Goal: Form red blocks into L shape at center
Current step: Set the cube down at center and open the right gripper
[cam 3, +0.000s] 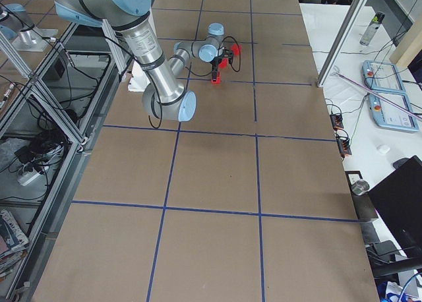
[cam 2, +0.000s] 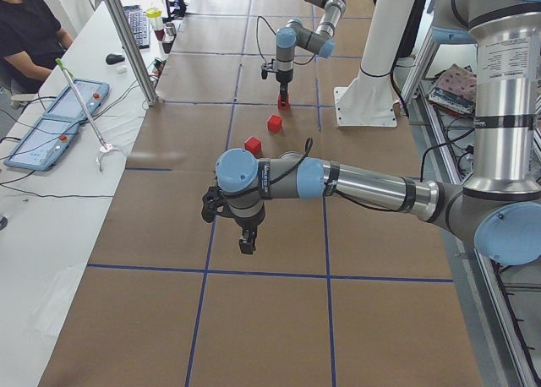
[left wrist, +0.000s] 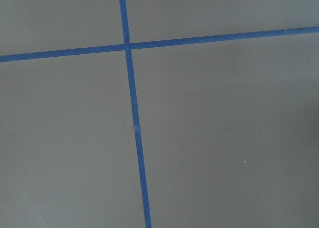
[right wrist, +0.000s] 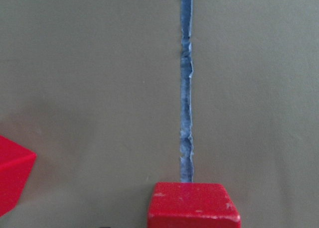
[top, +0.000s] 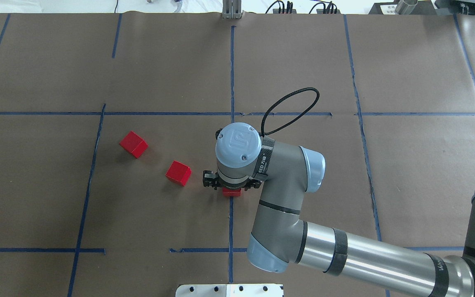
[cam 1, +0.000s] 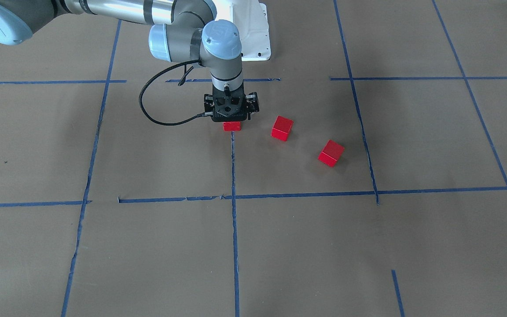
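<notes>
The black two-finger right claw points straight down, low over a small bright-red cube. The cube is right under the claw, and the fingers stand loose around it. This cube rests on the thin blue tape line that runs down the middle of the brown paper table. Its sides look square to that line, so I think the corner of the L is set.

The other cubes lie on the robot's left of this claw. A second red cube is near, a bit farther from the robot, and turned slantwise to the tape. A third red cube is farther along the same slanting way, and it is turned too. No cubes touch.

The black left claw hangs well apart from them all, and I cannot tell how its fingers stand. So the right claw is nearer — and it would likely need to turn to match the slant.
</notes>
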### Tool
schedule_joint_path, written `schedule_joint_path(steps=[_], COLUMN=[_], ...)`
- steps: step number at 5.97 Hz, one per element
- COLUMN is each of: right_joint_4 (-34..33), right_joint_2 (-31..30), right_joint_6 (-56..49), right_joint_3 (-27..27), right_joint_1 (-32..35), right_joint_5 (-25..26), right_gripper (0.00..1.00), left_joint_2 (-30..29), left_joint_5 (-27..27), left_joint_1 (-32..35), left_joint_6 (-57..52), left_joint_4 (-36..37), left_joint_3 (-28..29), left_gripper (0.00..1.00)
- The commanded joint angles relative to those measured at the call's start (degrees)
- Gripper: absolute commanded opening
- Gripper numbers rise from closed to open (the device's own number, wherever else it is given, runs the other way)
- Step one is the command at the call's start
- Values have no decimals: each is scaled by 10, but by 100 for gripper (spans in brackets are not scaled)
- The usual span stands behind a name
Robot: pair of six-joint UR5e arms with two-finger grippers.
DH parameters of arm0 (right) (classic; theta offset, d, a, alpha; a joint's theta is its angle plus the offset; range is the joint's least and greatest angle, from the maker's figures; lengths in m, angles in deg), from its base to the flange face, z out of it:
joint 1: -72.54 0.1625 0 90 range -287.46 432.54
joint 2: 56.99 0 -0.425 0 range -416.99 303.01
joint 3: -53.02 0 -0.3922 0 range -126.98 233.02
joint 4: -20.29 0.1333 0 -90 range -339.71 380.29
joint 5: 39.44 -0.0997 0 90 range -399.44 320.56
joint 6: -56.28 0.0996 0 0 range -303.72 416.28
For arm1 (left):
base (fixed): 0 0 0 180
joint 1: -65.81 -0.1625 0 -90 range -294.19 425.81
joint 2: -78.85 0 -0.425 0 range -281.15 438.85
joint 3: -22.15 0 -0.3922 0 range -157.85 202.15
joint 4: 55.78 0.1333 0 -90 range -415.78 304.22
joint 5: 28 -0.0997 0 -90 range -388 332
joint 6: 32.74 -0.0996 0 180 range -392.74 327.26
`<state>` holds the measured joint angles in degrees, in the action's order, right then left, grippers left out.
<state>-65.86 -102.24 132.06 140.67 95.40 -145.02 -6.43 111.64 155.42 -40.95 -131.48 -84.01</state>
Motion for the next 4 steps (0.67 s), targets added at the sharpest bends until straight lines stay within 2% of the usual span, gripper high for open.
schedule_joint_path(steps=[1, 2, 3, 4], right_joint_4=[-9, -16, -19, -17], right_joint_2=[-17, -69, -113, -141], right_joint_6=[-1, -1, -1, -2], right_joint_3=[40, 128, 180, 197], right_joint_1=[31, 57, 87, 117], right_joint_5=[-7, -41, -85, -98], right_gripper=[100, 100, 100, 100], left_joint_2=[-24, -27, -32, -35], left_joint_5=[48, 52, 51, 48], left_joint_1=[-23, -58, -113, -163], left_joint_6=[49, 120, 216, 311], left_joint_4=[-19, -50, -126, -234], left_joint_3=[-7, -18, -19, -19], left_gripper=[100, 100, 100, 100])
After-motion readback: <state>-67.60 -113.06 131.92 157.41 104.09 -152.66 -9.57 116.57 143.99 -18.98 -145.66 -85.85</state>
